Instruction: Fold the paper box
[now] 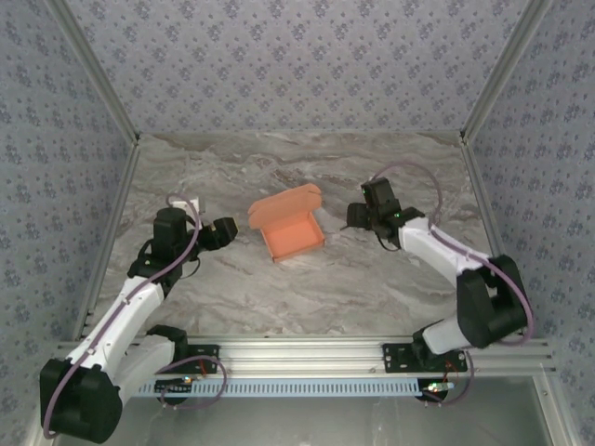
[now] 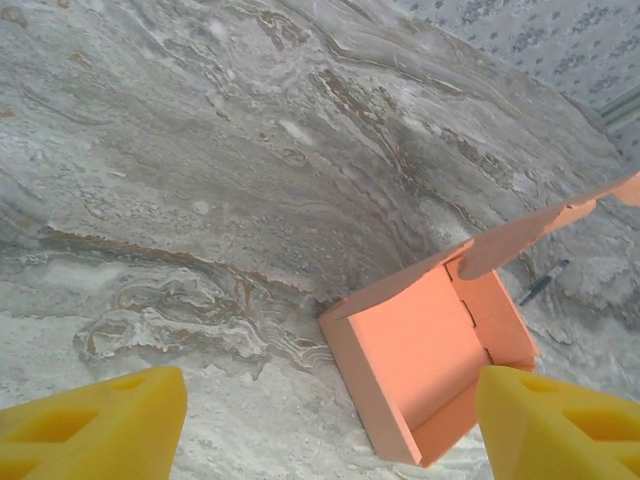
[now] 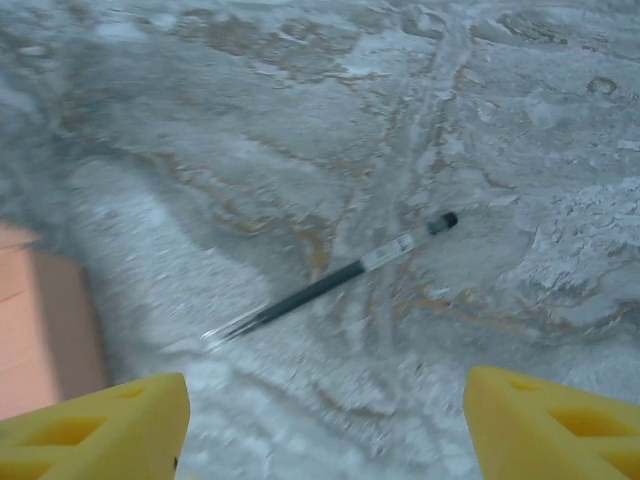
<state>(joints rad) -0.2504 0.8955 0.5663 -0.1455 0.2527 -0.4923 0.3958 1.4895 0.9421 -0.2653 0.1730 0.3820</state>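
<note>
On marbled tabletop, patterned walls: paper box open; left fingers, right fingers apart.

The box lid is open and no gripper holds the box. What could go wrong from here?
1. Pushing the raised lid shut may slide the paper box, since the left gripper and right gripper both stand open, apart from it.
2. The pen lies by the right gripper; a sweep could knock it into the box.
</note>
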